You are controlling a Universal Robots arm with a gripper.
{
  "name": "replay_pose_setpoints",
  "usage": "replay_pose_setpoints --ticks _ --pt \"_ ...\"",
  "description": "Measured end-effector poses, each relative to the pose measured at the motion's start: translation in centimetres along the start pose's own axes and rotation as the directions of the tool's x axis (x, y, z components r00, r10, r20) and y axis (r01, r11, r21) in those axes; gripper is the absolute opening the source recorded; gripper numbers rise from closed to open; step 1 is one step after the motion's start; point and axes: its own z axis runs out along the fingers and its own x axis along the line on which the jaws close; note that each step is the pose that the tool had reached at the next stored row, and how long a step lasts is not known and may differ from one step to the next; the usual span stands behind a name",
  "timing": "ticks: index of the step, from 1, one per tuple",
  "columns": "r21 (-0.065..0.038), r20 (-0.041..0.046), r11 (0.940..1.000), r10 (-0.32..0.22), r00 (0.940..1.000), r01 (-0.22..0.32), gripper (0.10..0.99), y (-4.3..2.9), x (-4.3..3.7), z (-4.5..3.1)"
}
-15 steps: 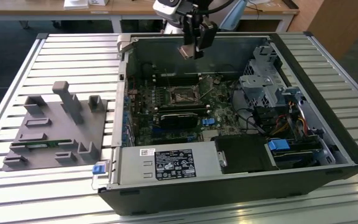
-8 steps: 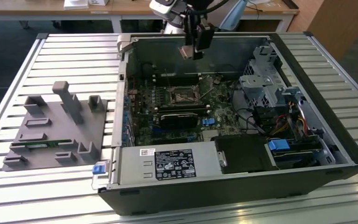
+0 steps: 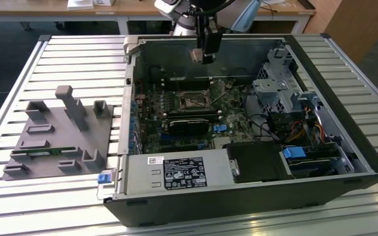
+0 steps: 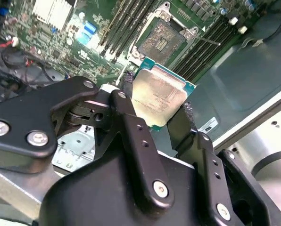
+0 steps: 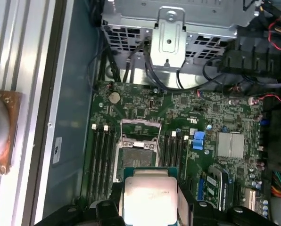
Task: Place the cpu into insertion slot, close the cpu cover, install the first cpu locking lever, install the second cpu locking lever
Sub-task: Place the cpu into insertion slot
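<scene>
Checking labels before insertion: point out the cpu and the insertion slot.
cpu (image 4: 159, 96): second wrist view, centre of its silver metal top.
insertion slot (image 4: 161, 40): second wrist view, dark centre of the socket.

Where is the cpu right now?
In the second wrist view, the cpu sits clamped in the gripper, held above the motherboard and apart from the insertion slot.

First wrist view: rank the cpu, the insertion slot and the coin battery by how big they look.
1. cpu, though it's nearest the camera.
2. insertion slot.
3. coin battery.
</scene>
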Motion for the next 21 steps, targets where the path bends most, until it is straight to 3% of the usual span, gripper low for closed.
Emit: replay_pose_setpoints --ticks 6,11,18,21 --pt "-0.002 0.0073 0.9965 0.084 0.9965 -0.084 0.541 -0.01 0.02 0.11" --pt "-0.003 0.0103 0.9934 0.115 0.9934 -0.115 0.541 -0.06 0.06 0.44" --pt "-0.008 0.0103 0.9929 0.119 0.9929 -0.119 0.541 -0.13 0.05 1.21" --pt "-0.007 0.0072 0.9962 0.086 0.9962 -0.086 0.541 -0.15 0.05 1.41"
